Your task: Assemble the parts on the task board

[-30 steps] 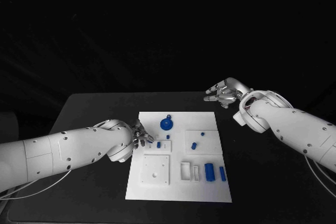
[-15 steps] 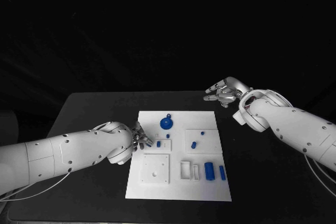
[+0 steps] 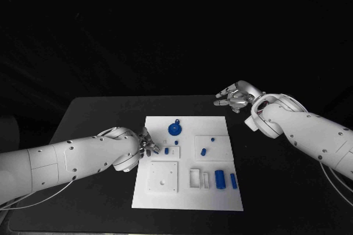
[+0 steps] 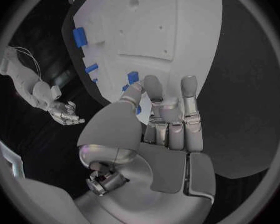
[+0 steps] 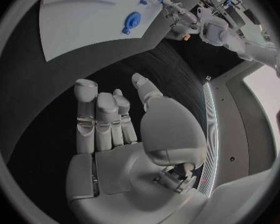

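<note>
Two silver hands work here, and only the left hand is at the white rectangular task board. Its fingers reach over the board's left edge, fingertips close beside a small blue upright peg; whether they pinch it I cannot tell. That reach looks like a pick or a seating move. Beyond the fingertips lie a round blue disc with a tab, further small blue pegs, and a blue cylinder beside a narrow blue bar. Kept well apart over the black surface, probably to leave room, the right hand holds nothing, fingers loosely spread.
</note>
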`<state>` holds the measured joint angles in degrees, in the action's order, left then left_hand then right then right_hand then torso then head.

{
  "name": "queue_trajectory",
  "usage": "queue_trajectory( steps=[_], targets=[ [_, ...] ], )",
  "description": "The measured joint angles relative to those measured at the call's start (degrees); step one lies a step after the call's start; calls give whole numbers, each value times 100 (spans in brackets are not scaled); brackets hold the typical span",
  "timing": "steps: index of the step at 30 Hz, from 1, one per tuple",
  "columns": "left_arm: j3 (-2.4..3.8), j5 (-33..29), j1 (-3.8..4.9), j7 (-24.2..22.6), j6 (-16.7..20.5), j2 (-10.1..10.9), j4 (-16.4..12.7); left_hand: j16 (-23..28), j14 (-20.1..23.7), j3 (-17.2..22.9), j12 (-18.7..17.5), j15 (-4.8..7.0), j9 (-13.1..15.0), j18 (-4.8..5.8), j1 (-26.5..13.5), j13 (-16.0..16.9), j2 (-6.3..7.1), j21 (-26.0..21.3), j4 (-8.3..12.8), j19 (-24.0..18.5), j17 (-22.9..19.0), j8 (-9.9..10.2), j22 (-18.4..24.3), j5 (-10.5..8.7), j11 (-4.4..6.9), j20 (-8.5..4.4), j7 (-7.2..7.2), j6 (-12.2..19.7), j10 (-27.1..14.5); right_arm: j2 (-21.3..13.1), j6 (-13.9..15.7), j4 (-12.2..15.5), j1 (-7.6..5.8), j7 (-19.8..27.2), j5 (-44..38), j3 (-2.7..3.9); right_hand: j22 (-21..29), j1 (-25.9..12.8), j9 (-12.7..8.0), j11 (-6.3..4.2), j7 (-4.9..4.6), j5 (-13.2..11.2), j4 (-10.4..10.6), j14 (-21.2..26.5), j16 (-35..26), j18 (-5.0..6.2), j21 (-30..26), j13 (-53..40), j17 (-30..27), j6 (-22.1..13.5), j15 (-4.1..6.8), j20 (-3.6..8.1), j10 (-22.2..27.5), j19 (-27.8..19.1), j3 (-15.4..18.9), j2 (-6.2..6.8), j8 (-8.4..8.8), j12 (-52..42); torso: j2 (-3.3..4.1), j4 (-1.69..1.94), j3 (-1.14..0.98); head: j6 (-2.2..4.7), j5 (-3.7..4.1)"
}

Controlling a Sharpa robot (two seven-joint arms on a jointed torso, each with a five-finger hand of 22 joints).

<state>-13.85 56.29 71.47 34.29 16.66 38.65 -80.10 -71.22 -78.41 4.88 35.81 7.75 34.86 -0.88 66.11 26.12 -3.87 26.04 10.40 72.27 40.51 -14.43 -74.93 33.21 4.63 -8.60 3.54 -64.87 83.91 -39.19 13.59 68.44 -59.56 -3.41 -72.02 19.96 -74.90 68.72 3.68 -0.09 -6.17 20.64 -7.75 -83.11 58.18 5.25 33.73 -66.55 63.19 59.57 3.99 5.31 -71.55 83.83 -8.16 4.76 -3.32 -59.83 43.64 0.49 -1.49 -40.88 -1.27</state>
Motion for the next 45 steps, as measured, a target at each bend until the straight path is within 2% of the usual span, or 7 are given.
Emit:
queue_trajectory(
  steps=[14, 45],
  targets=[
    [3, 26, -17, 0, -74, -45, 64, 0, 1, -3, 0, -1, 0, 0, -6, -5, -4, 0, -3, 0, -1, -20, 1, -22, -1, 0, -8, 8, 1, -1, -6, -1, 1, -3, 0, 0, -1, 0, 0, 0, -18, 0, 0, 0, -22, 0, 0, 0, -6, -18, 0, 0, 0, 0, 0, 0, 0, 22, -1, 0, -1, -3, 9],
    [15, 46, -24, -9, -213, -39, 84, 0, 3, -28, 0, -3, 263, 0, -30, -4, -12, 0, -48, 0, 38, -24, 2, -43, -5, 0, 2, -2, 5, -9, -24, -1, 6, -5, 0, 0, -3, 0, 0, 0, -11, 0, 0, 0, -21, -1, 0, 0, -5, -11, 0, 0, 0, 0, 0, 0, 0, 22, -2, 0, 2, 1, -3]
  ],
)
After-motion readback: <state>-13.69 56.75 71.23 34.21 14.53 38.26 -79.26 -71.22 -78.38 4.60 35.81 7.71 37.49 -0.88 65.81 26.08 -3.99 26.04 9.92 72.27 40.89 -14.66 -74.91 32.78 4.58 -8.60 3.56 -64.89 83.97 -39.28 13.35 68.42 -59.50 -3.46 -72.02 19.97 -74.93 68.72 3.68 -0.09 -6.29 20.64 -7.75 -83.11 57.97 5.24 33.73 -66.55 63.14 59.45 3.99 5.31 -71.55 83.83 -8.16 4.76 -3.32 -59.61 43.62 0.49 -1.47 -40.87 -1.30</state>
